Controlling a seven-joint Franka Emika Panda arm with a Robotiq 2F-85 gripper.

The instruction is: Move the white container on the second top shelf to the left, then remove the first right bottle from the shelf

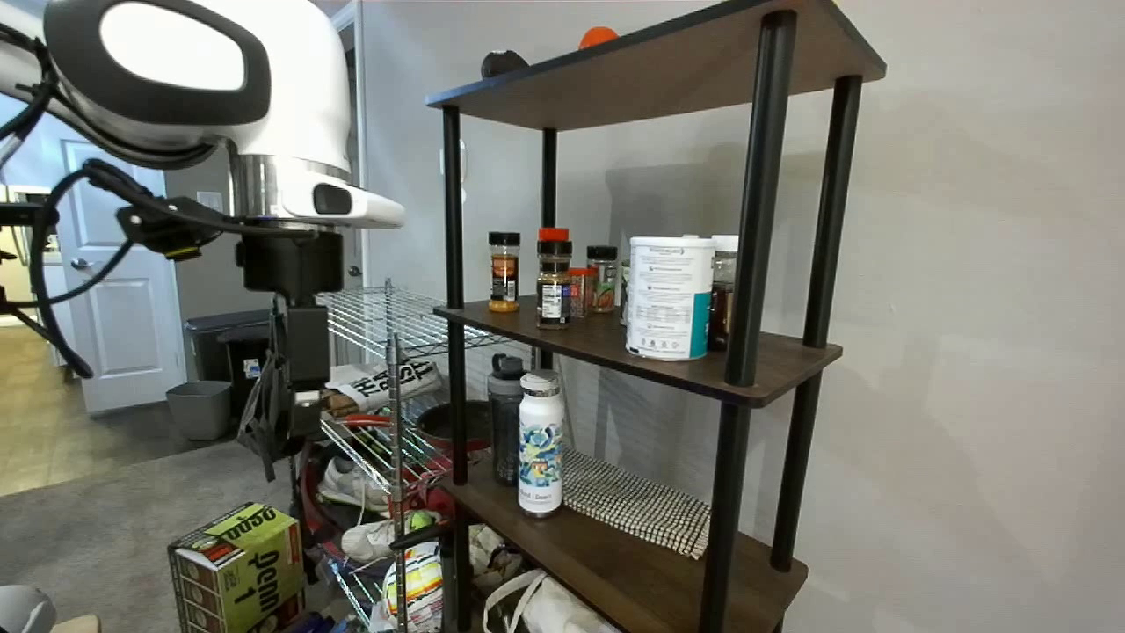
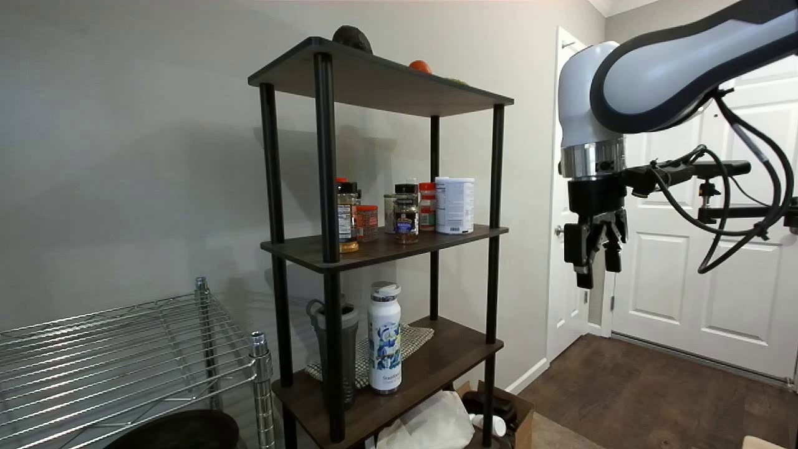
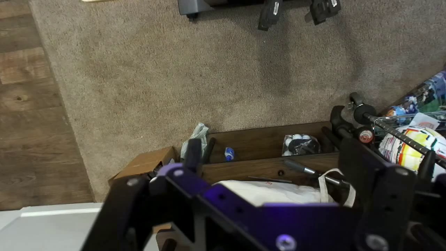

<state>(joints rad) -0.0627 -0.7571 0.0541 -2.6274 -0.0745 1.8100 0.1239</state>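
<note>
The shelf (image 1: 795,347) has dark brown boards and black posts. The tall white container (image 1: 671,299) with a teal label edge stands upright near the right end of the second board; it also shows in an exterior view (image 2: 455,207). A dark brown bottle (image 1: 721,303) with a pale cap stands partly hidden behind it and the front post; I cannot make out its label. My gripper (image 2: 599,273) points down, apart from the shelf, in front of it. It is open and empty; its fingers are spread wide in the wrist view (image 3: 275,155). The container is not in the wrist view.
Several spice jars (image 1: 554,281) stand on the same board. The black post (image 1: 751,220) is close to the container. A patterned white flask (image 1: 540,444), a grey bottle (image 1: 505,422) and a checkered cloth (image 1: 633,501) lie below. A chrome rack (image 2: 137,355) adjoins the shelf.
</note>
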